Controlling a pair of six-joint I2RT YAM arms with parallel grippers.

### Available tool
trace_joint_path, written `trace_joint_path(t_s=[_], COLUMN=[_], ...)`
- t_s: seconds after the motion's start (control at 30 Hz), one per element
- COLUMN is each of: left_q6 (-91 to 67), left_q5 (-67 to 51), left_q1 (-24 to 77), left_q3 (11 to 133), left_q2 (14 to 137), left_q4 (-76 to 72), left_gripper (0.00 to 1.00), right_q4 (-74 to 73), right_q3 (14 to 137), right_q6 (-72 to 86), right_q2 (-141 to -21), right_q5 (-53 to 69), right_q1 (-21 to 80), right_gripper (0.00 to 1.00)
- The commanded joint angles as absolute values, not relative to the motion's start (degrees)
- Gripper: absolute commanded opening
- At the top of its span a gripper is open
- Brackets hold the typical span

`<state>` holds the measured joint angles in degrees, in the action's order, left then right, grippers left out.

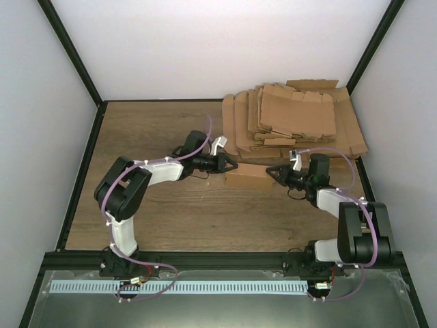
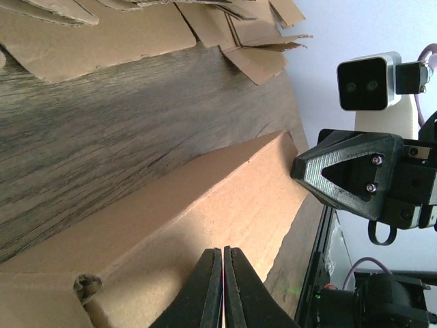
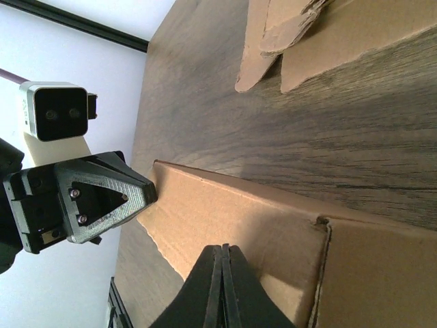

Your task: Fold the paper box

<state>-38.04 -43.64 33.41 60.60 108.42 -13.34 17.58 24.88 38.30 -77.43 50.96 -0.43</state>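
The paper box is a small brown oblong box lying on the wooden table between my two grippers. My left gripper is at the box's left end, shut and empty, its tips over the box top. My right gripper is at the box's right end, also shut and empty, its tips over the box top. In the left wrist view my left gripper faces the right gripper across the box. In the right wrist view my right gripper faces the left gripper.
A pile of flat brown cardboard blanks lies just behind the box at the back right, and shows in the left wrist view and the right wrist view. White walls and a black frame bound the table.
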Motion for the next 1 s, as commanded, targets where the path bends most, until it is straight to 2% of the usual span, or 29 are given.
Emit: trace_joint_path(t_s=[0.0, 0.27, 0.63, 0.97], left_q6=[-38.87, -35.63, -35.94, -35.87], left_q5=[-44.74, -41.86, -38.58, -37.86], left_q1=[33.64, 34.28, 35.32, 35.86], left_q3=[59.13, 63.21, 60.25, 60.67], left_q2=[109.80, 105.28, 106.94, 106.98], left_q4=[-15.48, -7.95, -7.38, -6.36], left_gripper=[0.04, 0.04, 0.04, 0.04], right_q4=[14.20, 5.08, 9.03, 9.27], right_q3=[26.55, 32.73, 28.49, 26.95], right_q6=[37.76, 33.68, 32.99, 33.14], right_q2=[-77.02, -71.31, -78.15, -77.82], right_q5=[50.40, 48.75, 46.94, 46.87], right_q1=[-0.79, -0.79, -0.81, -0.64], right_gripper=[0.01, 0.01, 0.01, 0.01])
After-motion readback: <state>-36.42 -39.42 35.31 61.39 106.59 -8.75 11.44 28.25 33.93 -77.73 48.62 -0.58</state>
